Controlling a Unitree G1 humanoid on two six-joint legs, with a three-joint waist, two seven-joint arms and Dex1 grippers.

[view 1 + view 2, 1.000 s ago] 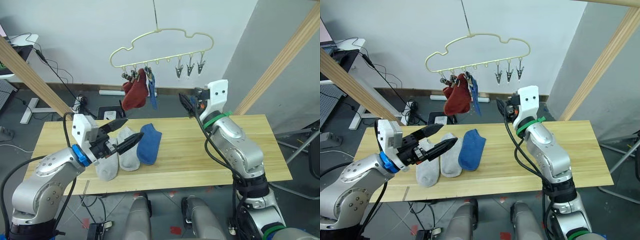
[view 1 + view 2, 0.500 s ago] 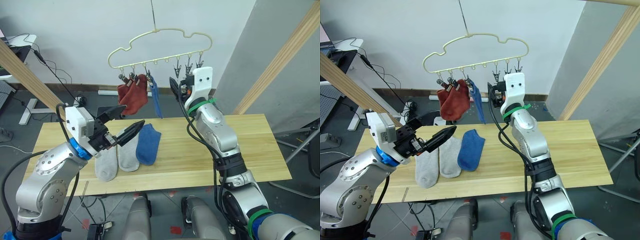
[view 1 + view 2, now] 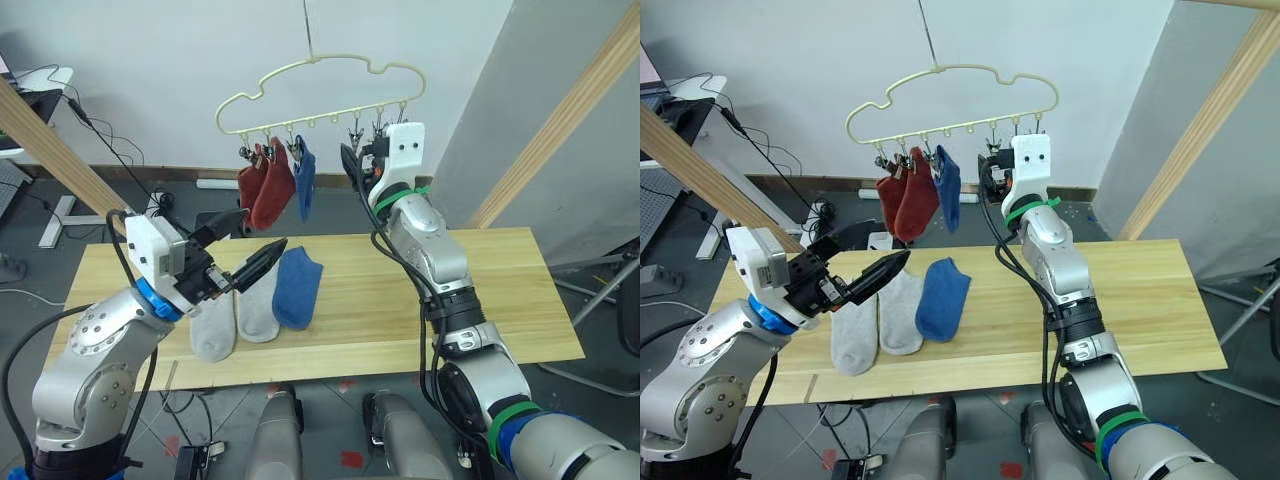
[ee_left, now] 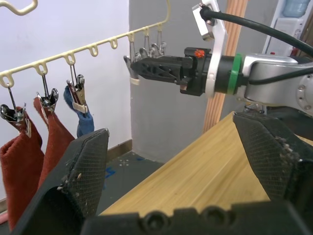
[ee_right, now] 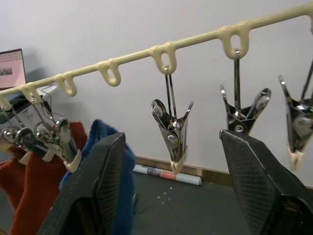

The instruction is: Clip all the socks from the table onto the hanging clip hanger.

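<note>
From the head view, I saw my left gripper (image 3: 240, 247) spread wide above two grey socks (image 3: 233, 315) and one blue sock (image 3: 297, 288) lying on the table (image 3: 480, 290). My left wrist view showed two red socks (image 4: 29, 161) clipped on the clip hanger (image 4: 93, 51). In my right wrist view, my right gripper (image 5: 168, 181) stood open around an empty clip (image 5: 172, 132).

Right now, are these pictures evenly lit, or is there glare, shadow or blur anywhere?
Left eye view: soft, even light; the table shows no glare, only faint shadows beside the socks. Left wrist view: the left gripper's fingers loom dark and soft-edged up close, while the right gripper beyond stays sharp. Right wrist view: the clip hanger and a clip are crisp against the bright wall.
</note>
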